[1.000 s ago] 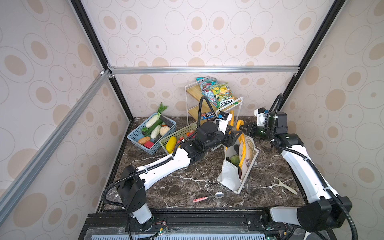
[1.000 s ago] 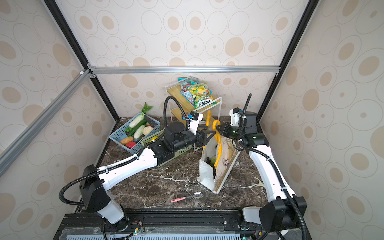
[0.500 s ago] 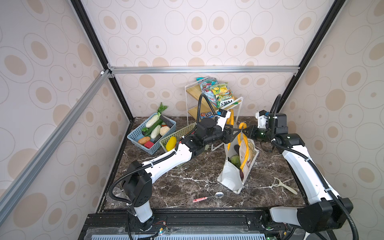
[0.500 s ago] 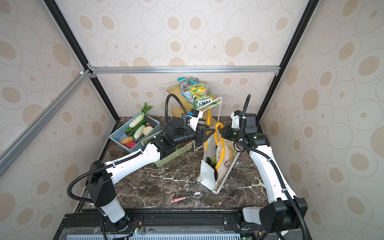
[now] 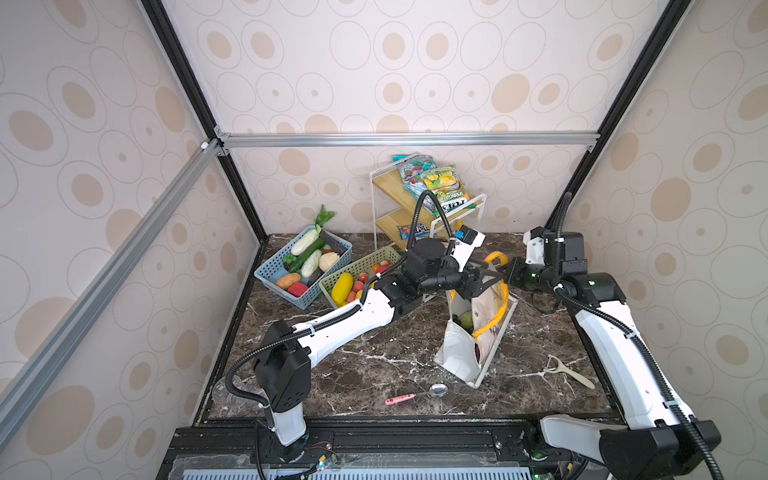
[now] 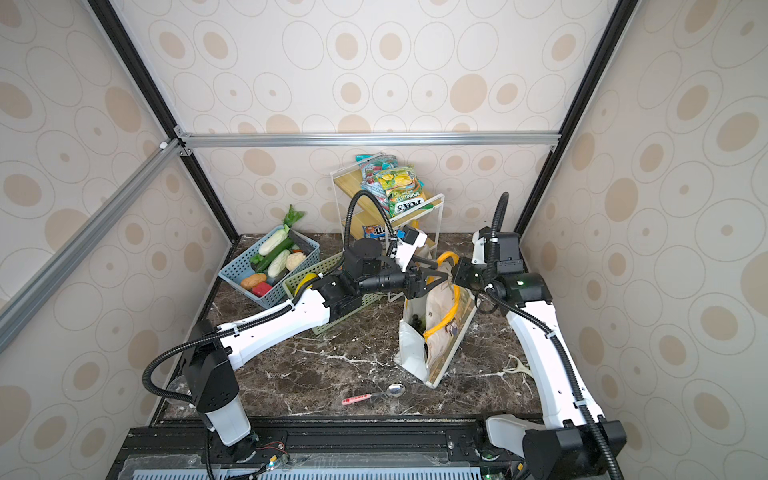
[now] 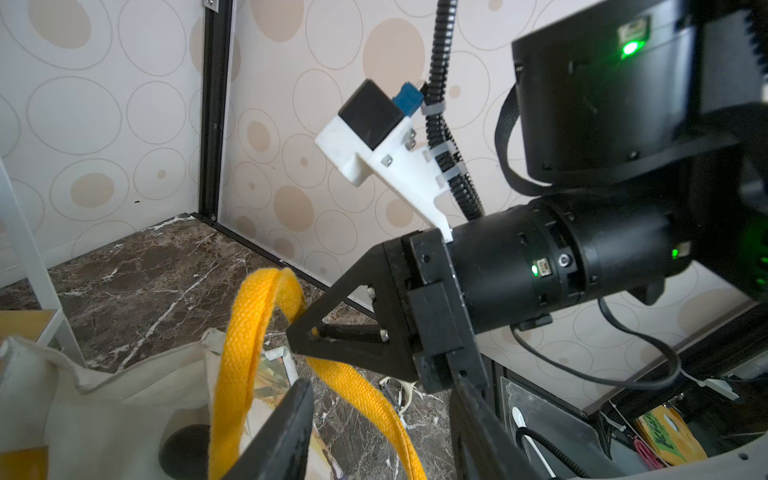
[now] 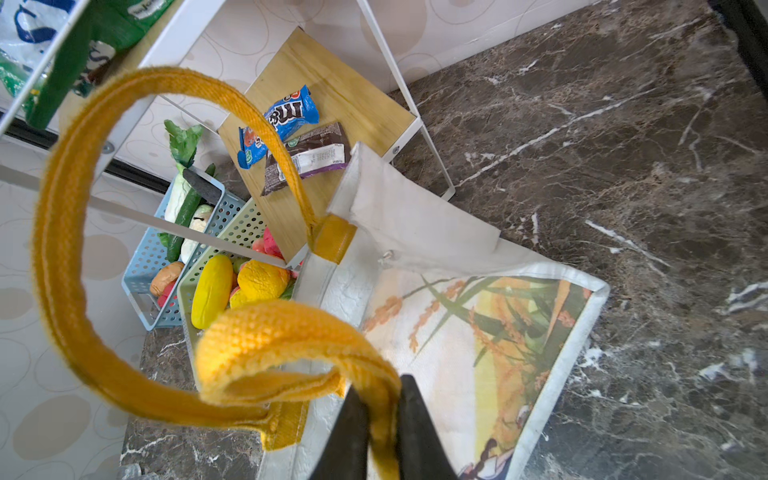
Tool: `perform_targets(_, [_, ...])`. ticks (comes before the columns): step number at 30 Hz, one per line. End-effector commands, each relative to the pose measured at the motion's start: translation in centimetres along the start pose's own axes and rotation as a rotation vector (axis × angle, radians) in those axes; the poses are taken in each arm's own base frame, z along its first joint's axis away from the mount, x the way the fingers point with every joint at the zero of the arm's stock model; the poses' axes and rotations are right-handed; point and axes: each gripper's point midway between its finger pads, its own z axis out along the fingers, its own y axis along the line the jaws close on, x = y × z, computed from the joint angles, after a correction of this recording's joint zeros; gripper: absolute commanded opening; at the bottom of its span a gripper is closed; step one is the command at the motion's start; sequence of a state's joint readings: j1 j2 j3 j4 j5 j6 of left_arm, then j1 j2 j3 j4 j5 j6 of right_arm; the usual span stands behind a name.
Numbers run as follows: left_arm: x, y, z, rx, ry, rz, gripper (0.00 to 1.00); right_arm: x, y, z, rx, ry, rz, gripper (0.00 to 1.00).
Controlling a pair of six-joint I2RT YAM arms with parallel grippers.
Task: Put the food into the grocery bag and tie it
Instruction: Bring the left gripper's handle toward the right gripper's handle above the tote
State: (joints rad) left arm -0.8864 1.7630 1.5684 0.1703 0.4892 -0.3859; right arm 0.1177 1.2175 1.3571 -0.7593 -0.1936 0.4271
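**Yellow handles coming together: the tying step is opening**

You are working the tying part of the task, by my reading. The grocery bag (image 5: 457, 353) is standing on the worktop (image 5: 374, 365) between both arms, mouth up, and a light-green cabbage (image 5: 466, 319) is showing inside it. More toy food is lying in the blue basket (image 5: 276, 291) and the green basket (image 5: 365, 257) off to the left, so the loading may not be complete.

Your right gripper (image 8: 382, 415) is reaching in level from the right. Its fingers are clamping flat on one yellow strap (image 8: 291, 328), which is folding over just ahead of the tips. The free strap (image 8: 62, 249) is arching in a wide loop beside it.

Your left arm is stretching long and low across the worktop from the front left. The left gripper (image 6: 436, 274) is pointing at the right one, tips nearly meeting above the bag mouth. Its fingers (image 7: 291, 419) are standing apart with a run of strap passing between them. You cannot tell from these views whether either left finger is touching the webbing.

The next move, as I judge it, is closing the left fingers on that run and then crossing one handle over the other. The webbing looks soft and the bag light, so the move is calling for a firm pinch and a tight right clamp, or the bag may tip.
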Motion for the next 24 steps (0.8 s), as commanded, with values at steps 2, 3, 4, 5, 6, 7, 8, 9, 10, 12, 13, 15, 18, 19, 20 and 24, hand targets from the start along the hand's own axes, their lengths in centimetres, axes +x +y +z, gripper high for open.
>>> perform_targets(2, [-1.9, 1.8, -1.2, -0.120, -0.030, 0.049, 0.55, 0.6, -0.4, -0.3, 0.026, 0.030, -0.001, 0.16])
perform_targets(3, [-2.4, 2.8, -1.9, -0.174, -0.042, 0.035, 0.56, 0.6, -0.4, -0.3, 0.025, 0.034, 0.001, 0.16])
perform_targets(4, [-2.6, 3.6, -2.7, -0.216, -0.050, 0.024, 0.56, 0.6, -0.4, -0.3, 0.027, 0.034, -0.001, 0.15])
perform_targets(5, [-3.0, 3.8, -3.4, -0.235, -0.065, 0.022, 0.56, 0.6, -0.5, -0.3, 0.031, 0.034, -0.004, 0.15])
perform_targets(6, [-3.1, 3.8, -3.9, -0.232, -0.074, 0.026, 0.56, 0.5, -0.6, -0.3, 0.037, 0.033, -0.007, 0.15])
perform_targets(7, [-3.1, 3.6, -4.1, -0.217, -0.077, 0.032, 0.56, 0.5, -0.7, -0.4, 0.042, 0.033, -0.010, 0.16])
perform_targets(8, [-3.1, 3.6, -4.0, -0.208, -0.076, 0.036, 0.56, 0.4, -0.6, -0.4, 0.044, 0.033, -0.014, 0.16])
perform_targets(9, [-2.8, 3.8, -3.6, -0.199, -0.064, 0.037, 0.56, 0.4, -0.7, -0.3, 0.045, 0.035, -0.015, 0.16])
perform_targets(10, [-2.5, 3.8, -3.0, -0.182, -0.050, 0.041, 0.55, 0.4, -0.6, -0.4, 0.045, 0.036, -0.015, 0.16])
perform_targets(12, [-2.4, 3.6, -2.0, -0.145, -0.041, 0.038, 0.54, 0.4, -0.6, -0.5, 0.046, 0.037, -0.016, 0.15])
perform_targets(13, [-2.4, 3.6, -1.5, -0.130, -0.039, 0.033, 0.54, 0.5, -0.7, -0.6, 0.048, 0.036, -0.018, 0.16])
perform_targets(15, [-2.4, 3.7, -0.7, -0.111, -0.036, 0.018, 0.53, 0.7, -0.9, -1.0, 0.061, 0.033, -0.023, 0.15])
perform_targets(18, [-2.2, 3.7, 0.1, -0.089, -0.031, 0.010, 0.53, 0.9, -1.2, -1.5, 0.075, 0.028, -0.030, 0.16])
perform_targets(19, [-2.2, 3.7, 0.3, -0.080, -0.029, 0.010, 0.53, 1.0, -1.2, -1.7, 0.077, 0.029, -0.032, 0.16])
perform_targets(20, [-2.2, 3.6, 0.5, -0.074, -0.029, 0.008, 0.52, 1.1, -1.3, -1.6, 0.079, 0.032, -0.033, 0.16])
perform_targets(24, [-1.7, 1.7, 1.4, 0.002, -0.005, 0.017, 0.52, 1.3, -1.4, -1.3, 0.082, 0.047, -0.030, 0.16])
